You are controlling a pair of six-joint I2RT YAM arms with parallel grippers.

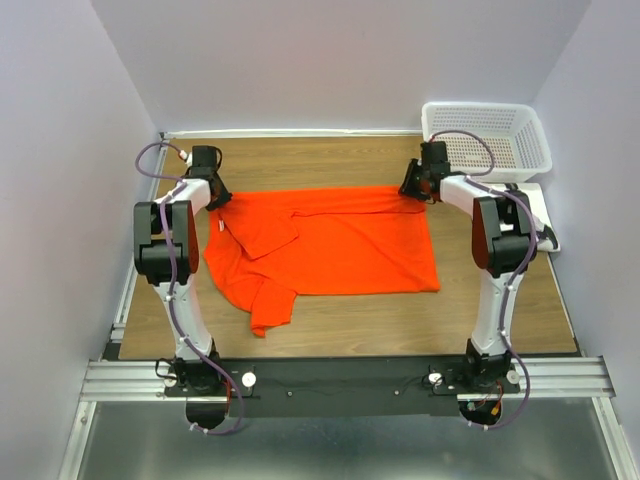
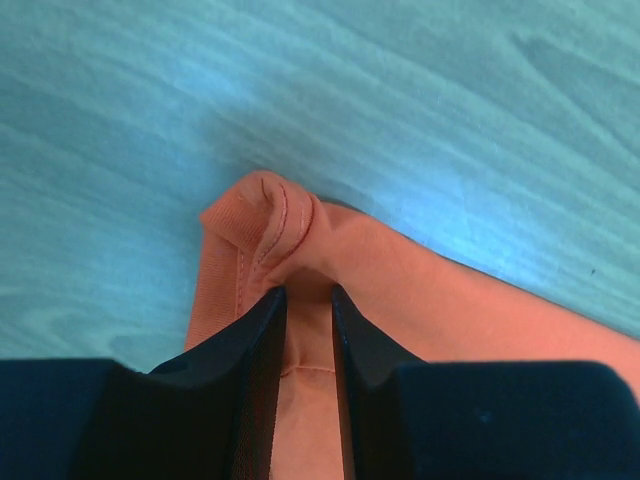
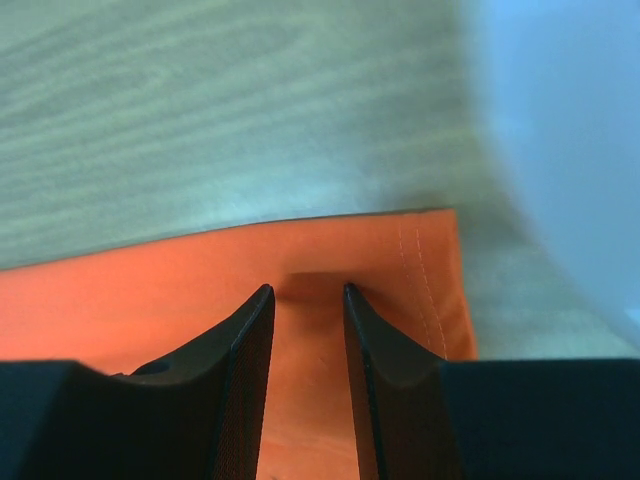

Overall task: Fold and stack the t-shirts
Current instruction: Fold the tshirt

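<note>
One bright orange-red t-shirt (image 1: 330,250) lies spread on the wooden table, with a sleeve folded in at the left. My left gripper (image 1: 215,197) is at the shirt's far left edge. In the left wrist view its jaws (image 2: 308,292) stand narrow, and a puckered, hemmed fold of the shirt (image 2: 270,225) is pinched between them. My right gripper (image 1: 415,187) is at the shirt's far right corner. In the right wrist view its jaws (image 3: 308,290) stand close together on the cloth (image 3: 150,290), just inside the stitched hem.
A white mesh basket (image 1: 488,135) stands at the far right corner of the table. A white flat board (image 1: 540,215) lies beside it, right of the right arm. Grey walls close in the left, back and right sides.
</note>
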